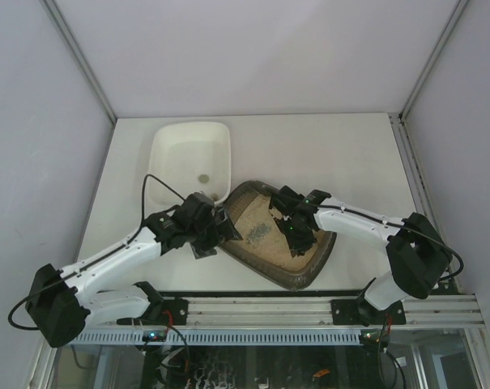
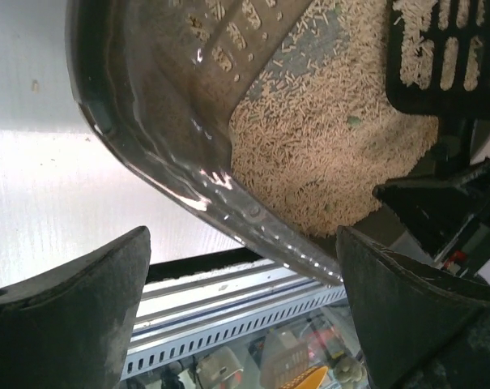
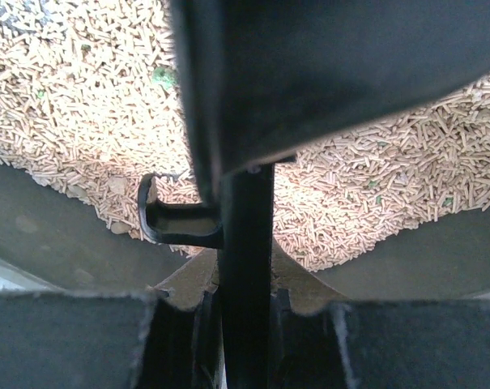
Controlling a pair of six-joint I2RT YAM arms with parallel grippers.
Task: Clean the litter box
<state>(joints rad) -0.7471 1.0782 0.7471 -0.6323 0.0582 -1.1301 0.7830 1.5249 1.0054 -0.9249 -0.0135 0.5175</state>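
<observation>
The dark grey-brown litter box [image 1: 303,274] lies askew at the table's near middle, with beige pellet litter [image 1: 270,243] inside. My left gripper [image 1: 219,231] is open at the box's left rim. In the left wrist view the rim [image 2: 188,174] runs above the gap between the fingers [image 2: 245,243], ending near the right finger. My right gripper [image 1: 289,215] is over the litter, shut on the handle [image 3: 246,267] of a black slotted scoop [image 1: 297,237]. The scoop's head [image 3: 334,73] hangs above the litter [image 3: 83,121]. Small green bits [image 3: 162,77] lie among the pellets.
A white plastic tray [image 1: 168,154] stands behind the litter box at the back left, with a small object [image 1: 204,178] in it. The aluminium rail [image 1: 269,312] runs along the table's near edge. Walls enclose the table on three sides.
</observation>
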